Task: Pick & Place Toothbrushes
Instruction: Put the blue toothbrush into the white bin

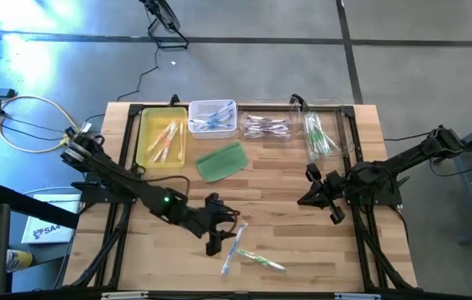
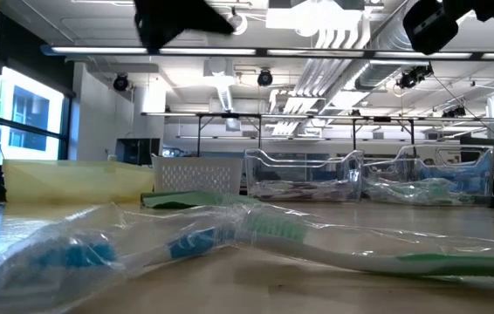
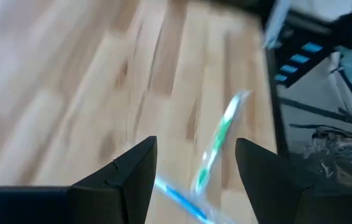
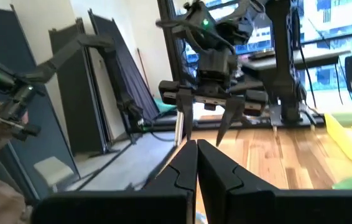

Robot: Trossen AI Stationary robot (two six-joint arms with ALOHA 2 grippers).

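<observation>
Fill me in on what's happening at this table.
A two-armed robot is sorting toothbrushes into bins. The left gripper hangs open over two wrapped toothbrushes lying crossed on the table's near side, not yet holding either. The right gripper waits shut, empty, above the table. The yellow tray, white basket and two clear bins along the far edge already hold brushes. A green pad lies beside them.

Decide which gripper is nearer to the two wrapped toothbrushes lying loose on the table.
Left. The left gripper hovers open right beside the loose toothbrushes, while the right gripper sits shut farther off, toward the bins.
</observation>
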